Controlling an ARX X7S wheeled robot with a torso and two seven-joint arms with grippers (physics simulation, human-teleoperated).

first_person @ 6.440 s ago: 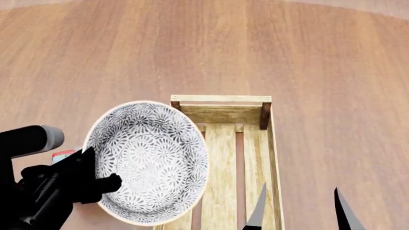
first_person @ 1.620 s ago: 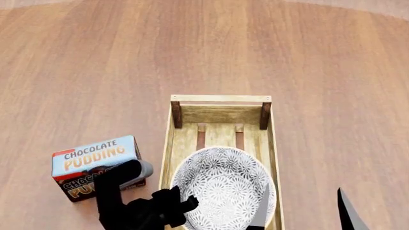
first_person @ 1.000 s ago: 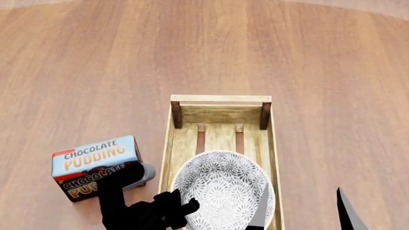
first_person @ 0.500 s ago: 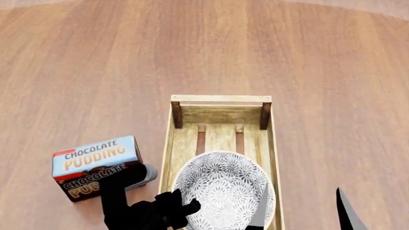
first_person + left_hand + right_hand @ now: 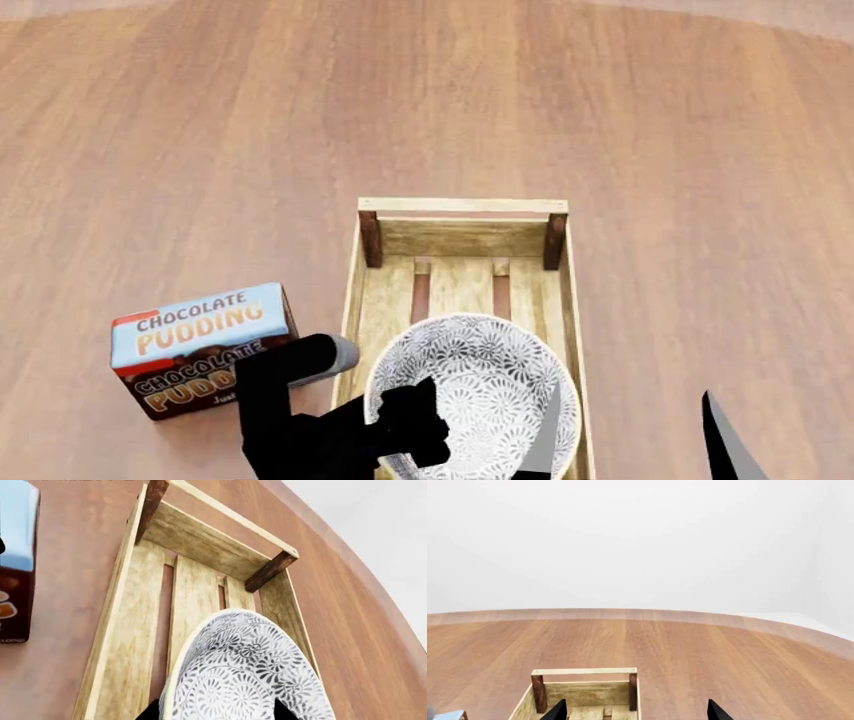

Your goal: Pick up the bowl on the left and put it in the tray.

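Grey-blue floral print covers the bowl (image 5: 474, 395), which sits inside the tray (image 5: 462, 206) at its near end, spanning almost from one long side wall to the other. The light-wood slatted floor of the tray lies bare toward the far end, where two dark brown corner posts stand under the end rail.

On the head view the left tool (image 5: 407, 432) is at the bowl's near-left rim, its black body overlapping the rim; the left wrist view shows two dark fingertips (image 5: 152, 711) spread to either side of the patterned bowl's left rim at the picture's edge, so the jaws stand wide around it, though whether they press on it I cannot tell.

The right tool (image 5: 627, 440) hangs at the tray's near-right corner, its two pointed fingers well apart and holding nothing.

Just left of the tray, a chocolate pudding box (image 5: 203, 345) lies on the wooden counter (image 5: 200, 130), blue face up.
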